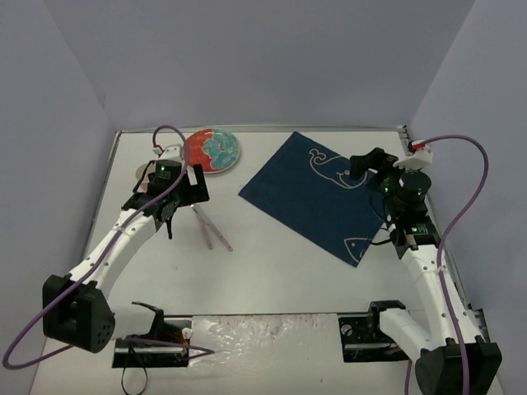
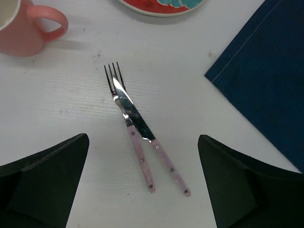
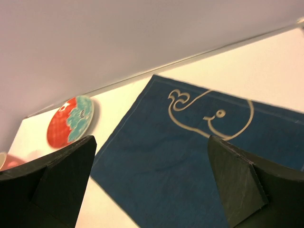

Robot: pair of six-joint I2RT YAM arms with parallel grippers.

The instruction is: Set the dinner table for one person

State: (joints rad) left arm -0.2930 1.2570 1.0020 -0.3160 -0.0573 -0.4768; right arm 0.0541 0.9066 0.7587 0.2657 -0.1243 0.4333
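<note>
On the white dinner table (image 1: 272, 276) a fork (image 2: 142, 164) and a knife (image 2: 168, 164) with pink handles lie side by side, the knife blade crossing the fork's neck. My left gripper (image 2: 142, 137) hangs open near their far ends and holds nothing; from above it (image 1: 183, 202) is just left of the cutlery (image 1: 212, 228). A red and teal plate (image 1: 212, 151) sits at the back left. A dark blue placemat (image 1: 317, 196) with white whale drawings lies askew at the right. My right gripper (image 3: 152, 137) is open and empty over the placemat's far right part (image 1: 360, 171).
A pink mug (image 2: 21, 28) stands left of the plate (image 2: 161, 5), mostly hidden under the left arm in the top view. Lavender walls (image 1: 263, 58) close in the table on three sides. The arm bases and a shiny strip (image 1: 263, 333) run along the near edge.
</note>
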